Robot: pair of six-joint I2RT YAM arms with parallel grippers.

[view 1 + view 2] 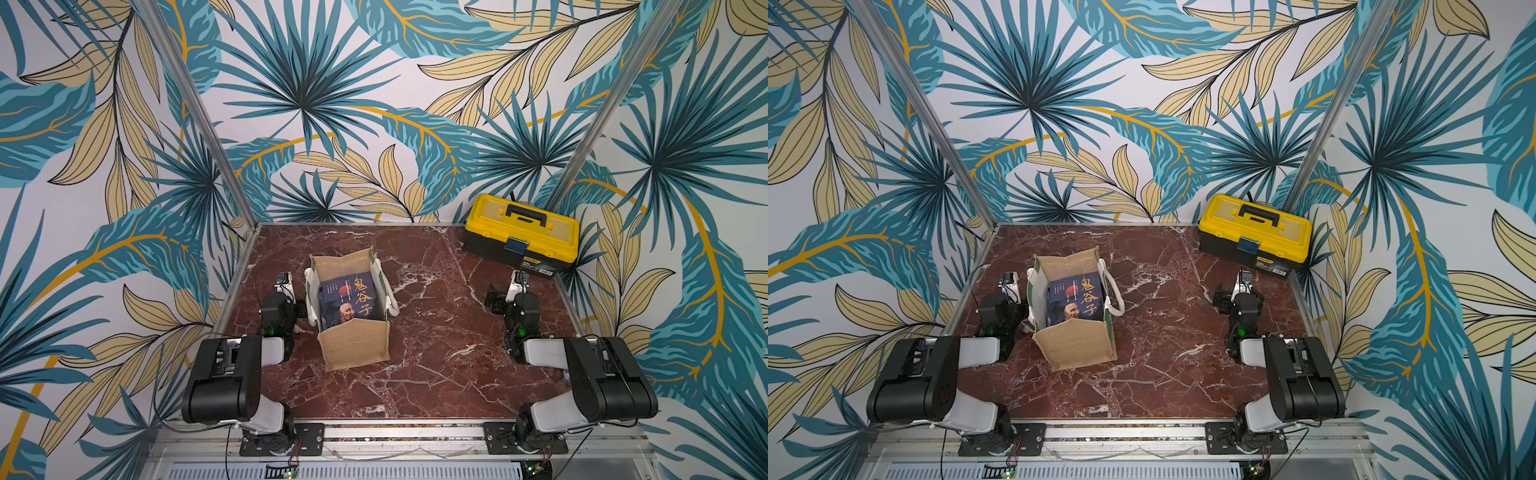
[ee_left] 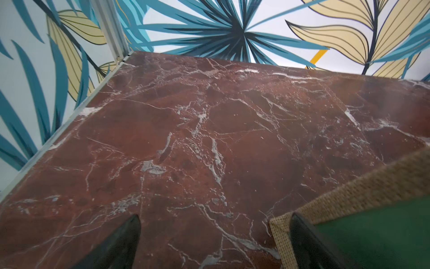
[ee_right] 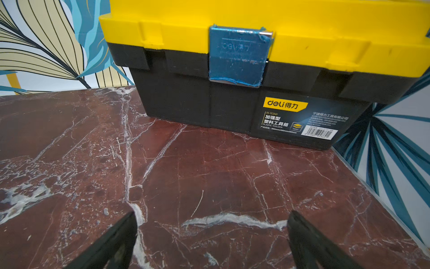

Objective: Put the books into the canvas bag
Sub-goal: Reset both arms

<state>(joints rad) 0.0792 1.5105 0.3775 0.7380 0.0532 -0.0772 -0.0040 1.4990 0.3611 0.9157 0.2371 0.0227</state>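
Both grippers were spread wide and carrying nothing. The books [image 1: 349, 301] sat down inside the canvas bag [image 1: 355, 349], with a navy cover showing yellow characters and a bald man's face on top in both top views. Couldn't tell how many lay under it. The bag stood upright and open, a bit left of the middle of the marble table [image 1: 436, 374], with its white handles flopped over each side.

Right beside the bag's left panel hung the left gripper [image 2: 215, 217], low, its arm folded with the elbow back near the front rail. In the wrist view one finger [image 2: 309, 244] overlapped the bag's burlap corner, touching or not I couldn't say.

Well apart from the bag, the right gripper [image 3: 212, 213] was in the same folded pose, pointing at the yellow-and-black toolbox [image 3: 209, 100] in the far right corner, with bare marble between its fingers. Plenty of open tabletop lay between the bag and the right arm, while the left arm sat close to the table's left edge.
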